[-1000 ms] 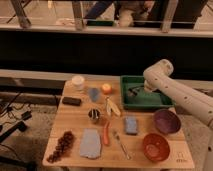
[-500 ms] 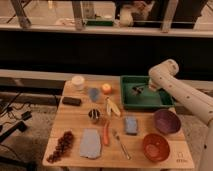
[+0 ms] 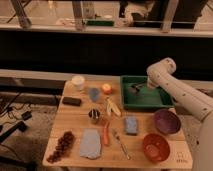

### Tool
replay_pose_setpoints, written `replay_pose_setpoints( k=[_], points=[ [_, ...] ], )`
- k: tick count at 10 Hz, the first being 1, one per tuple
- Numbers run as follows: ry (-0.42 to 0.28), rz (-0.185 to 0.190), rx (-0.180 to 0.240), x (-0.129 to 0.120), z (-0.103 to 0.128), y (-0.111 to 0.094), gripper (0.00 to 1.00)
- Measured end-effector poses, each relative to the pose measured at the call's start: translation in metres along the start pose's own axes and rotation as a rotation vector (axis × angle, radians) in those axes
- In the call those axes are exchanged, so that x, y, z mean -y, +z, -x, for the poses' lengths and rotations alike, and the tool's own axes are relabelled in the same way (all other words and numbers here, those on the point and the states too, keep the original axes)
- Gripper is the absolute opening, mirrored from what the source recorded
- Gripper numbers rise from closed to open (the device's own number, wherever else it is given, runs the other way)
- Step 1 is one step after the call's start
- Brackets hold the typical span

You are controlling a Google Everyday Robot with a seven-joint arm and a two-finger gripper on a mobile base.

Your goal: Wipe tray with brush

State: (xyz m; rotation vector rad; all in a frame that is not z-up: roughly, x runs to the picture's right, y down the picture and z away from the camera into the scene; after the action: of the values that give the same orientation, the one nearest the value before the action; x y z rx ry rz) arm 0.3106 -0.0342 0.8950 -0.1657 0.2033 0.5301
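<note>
Hardly anything has moved since a moment ago: the white arm point(image 3: 172, 85) has shifted only a tiny bit, and the gripper point(image 3: 137, 88) is still above the tray point(image 3: 145, 106).

On the left of the wooden desk point(image 3: 75, 125), a bunch of dark grapes point(image 3: 61, 146) lies at the near edge. Farther back is a flat black block point(image 3: 71, 101), and behind that a white cup point(image 3: 77, 81). Next comes a blue cloth point(image 3: 90, 144) near the front, with a small metal cup point(image 3: 94, 116) behind it. A carrot point(image 3: 106, 134) lies just right of the cloth, and a banana point(image 3: 111, 106) lies farther back. A blue sponge point(image 3: 131, 125) sits near the middle.

The green tray is at the far right of the desk. The brush point(image 3: 133, 91) is a small dark blur in the tray's far left part, right at the gripper. It is not clear if the gripper is open or closed.

A red bowl point(image 3: 155, 146) and a purple bowl point(image 3: 166, 121) sit in front of the tray.
</note>
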Motion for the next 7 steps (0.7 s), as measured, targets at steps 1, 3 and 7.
replay_pose_setpoints(
  k=[1,3,7],
  points=[
    [0.001,-0.001,-0.001,0.0004,-0.0009,-0.0003,0.29],
    [0.001,0.0,-0.001,0.0003,-0.0008,-0.0002,0.51],
    [-0.003,0.001,0.001,-0.0007,0.0024,0.0,0.8]
  ],
)
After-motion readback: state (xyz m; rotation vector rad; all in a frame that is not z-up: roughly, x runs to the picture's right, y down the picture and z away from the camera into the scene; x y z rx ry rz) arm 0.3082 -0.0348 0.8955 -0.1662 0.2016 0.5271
